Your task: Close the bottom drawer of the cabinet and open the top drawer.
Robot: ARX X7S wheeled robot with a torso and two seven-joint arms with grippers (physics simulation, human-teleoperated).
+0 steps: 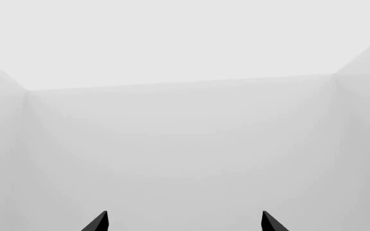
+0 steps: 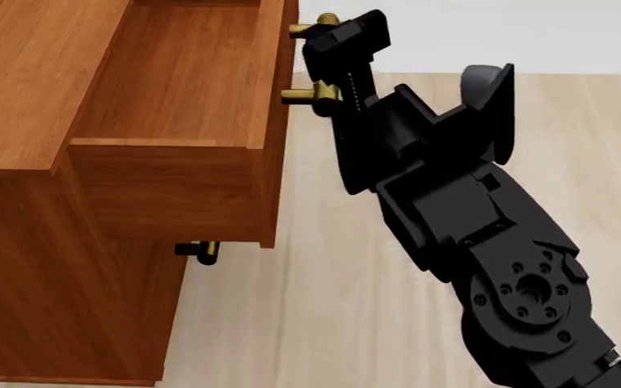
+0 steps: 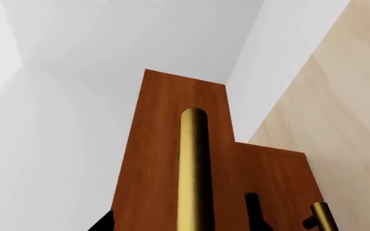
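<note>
- The top drawer [image 2: 181, 105] of the cabinet [image 2: 30, 242] stands pulled well out; its inside looks empty.
- The right gripper [image 2: 327, 61] sits at the top drawer's brass handle [image 3: 193, 168], fingers either side of the bar; whether they pinch it I cannot tell.
- Below, another brass handle [image 2: 197, 250] sits back near the cabinet face, so the bottom drawer seems closed.
- Likely next: release and back away.
- The left gripper [image 1: 185, 222] faces blank walls, fingers apart.
</note>
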